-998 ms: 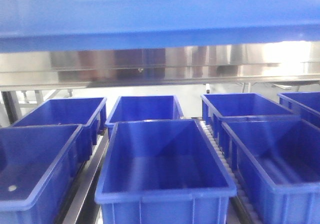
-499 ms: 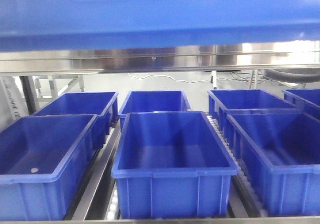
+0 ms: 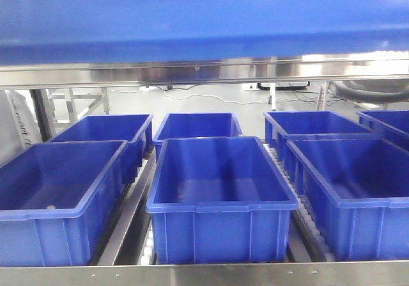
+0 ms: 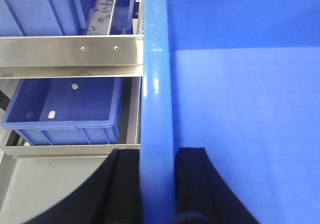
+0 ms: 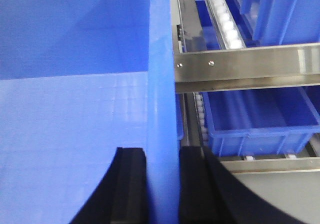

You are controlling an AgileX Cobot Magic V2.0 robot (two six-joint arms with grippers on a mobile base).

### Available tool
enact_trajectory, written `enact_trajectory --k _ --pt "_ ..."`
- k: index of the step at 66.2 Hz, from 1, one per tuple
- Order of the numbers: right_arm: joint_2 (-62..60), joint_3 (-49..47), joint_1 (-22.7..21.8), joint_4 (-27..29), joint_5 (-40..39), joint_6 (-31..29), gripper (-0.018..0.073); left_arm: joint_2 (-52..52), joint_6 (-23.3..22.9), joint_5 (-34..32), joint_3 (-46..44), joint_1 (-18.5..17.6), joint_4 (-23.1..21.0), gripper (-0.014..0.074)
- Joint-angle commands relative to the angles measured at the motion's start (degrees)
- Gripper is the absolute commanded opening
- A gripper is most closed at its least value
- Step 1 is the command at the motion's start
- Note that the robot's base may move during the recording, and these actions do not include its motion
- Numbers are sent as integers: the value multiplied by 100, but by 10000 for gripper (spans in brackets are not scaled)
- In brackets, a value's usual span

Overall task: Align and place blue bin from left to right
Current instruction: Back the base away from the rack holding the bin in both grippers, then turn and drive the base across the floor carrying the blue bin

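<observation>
Now | my left gripper [image 4: 158, 156] and right gripper [image 5: 162, 155] each clamped on blue bin [image 3: 204, 17] side walls | bin aloft at 12 o'clock above tubs [image 3: 220, 196] | likely stiff, light, slick; hold 2 rims

Lt-blue bin [image 4: 240, 108], dk-blue tubs [image 3: 220, 231]

support: steel roller rack [image 3: 204, 274] | on it: dark-blue tubs [image 3: 220, 228], two rows

No text, label or number can be read. The white panel [image 3: 17, 121] at nine o'clock in the front view bears only blurred marks.
</observation>
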Motion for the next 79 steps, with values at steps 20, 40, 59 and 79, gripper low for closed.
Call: enact_trajectory --k 20,40,59,79 --pt "-51 -57 55 36 -344 -2 -69 -43 -43 -544 -37 -114 85 -111" --pt "-51 -57 55 36 -344 -2 -69 -43 -43 -544 -37 -114 85 -111" --pt "-51 -57 55 36 -354 -2 -69 -43 -43 -544 -37 -114 85 -111" --pt "-51 -57 55 36 -354 -2 -69 -43 -43 -544 -37 -114 85 -111"
